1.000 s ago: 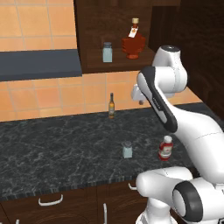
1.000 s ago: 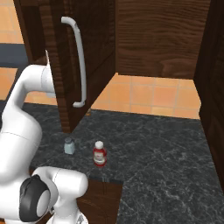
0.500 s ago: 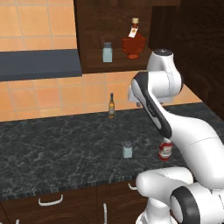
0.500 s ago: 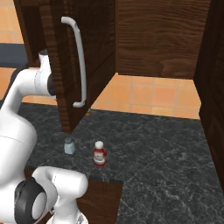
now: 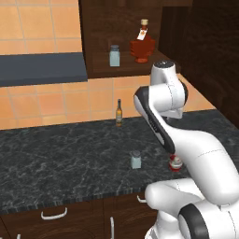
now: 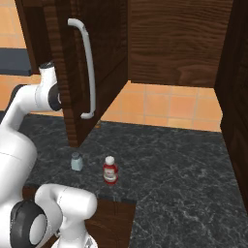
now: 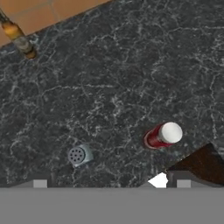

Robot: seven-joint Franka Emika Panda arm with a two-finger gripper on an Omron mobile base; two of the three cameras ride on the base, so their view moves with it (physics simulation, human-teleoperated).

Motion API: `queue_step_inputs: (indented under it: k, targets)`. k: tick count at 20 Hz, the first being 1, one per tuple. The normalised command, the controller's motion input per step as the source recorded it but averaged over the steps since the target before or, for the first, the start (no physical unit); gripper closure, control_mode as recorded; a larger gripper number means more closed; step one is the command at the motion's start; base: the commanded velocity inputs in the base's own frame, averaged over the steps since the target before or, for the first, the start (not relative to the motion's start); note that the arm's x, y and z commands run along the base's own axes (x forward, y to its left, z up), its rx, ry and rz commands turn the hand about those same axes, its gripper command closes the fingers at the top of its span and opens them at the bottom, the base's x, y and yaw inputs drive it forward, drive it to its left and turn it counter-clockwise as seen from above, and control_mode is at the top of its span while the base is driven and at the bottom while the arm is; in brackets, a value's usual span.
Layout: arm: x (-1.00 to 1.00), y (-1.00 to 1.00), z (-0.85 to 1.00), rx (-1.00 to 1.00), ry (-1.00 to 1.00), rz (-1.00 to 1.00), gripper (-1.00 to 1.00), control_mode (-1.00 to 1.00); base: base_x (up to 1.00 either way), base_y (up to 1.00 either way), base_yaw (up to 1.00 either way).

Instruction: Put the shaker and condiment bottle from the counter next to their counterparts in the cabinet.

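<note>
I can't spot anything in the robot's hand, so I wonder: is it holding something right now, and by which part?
Nothing is held. The shaker and the condiment bottle both stand free on the counter, below the hand, with the jaws open.

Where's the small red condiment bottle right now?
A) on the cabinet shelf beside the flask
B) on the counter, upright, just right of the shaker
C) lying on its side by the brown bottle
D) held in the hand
B: the condiment bottle stands upright on the counter beside the shaker, apart from it; the hand view shows both from above, nothing gripping them.
</note>
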Motion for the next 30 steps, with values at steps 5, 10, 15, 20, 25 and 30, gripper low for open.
queue_step_inputs:
  k: [5,10,15,20,25,30]
  targets:
    - [0.0,0.0,-0.24,0.0,0.0,-0.31,-1.0,-1.0,0.0,0.0,0.0]
    - [0.0,0.0,-0.24,-0.01,-0.07,-0.32,-1.0,-1.0,0.0,0.0,0.0]
    - [0.0,0.0,-0.23,-0.06,-0.24,-0.31,-1.0,-1.0,0.0,0.0,0.0]
    - [0.0,0.0,-0.28,-0.13,-0.34,-0.29,-1.0,-1.0,0.0,0.0,0.0]
    - [0.0,0.0,-0.28,-0.11,-0.2,-0.32,-1.0,-1.0,0.0,0.0,0.0]
    - [0.03,0.0,-0.07,-0.01,0.02,-0.35,-1.0,-1.0,0.0,0.0,0.0]
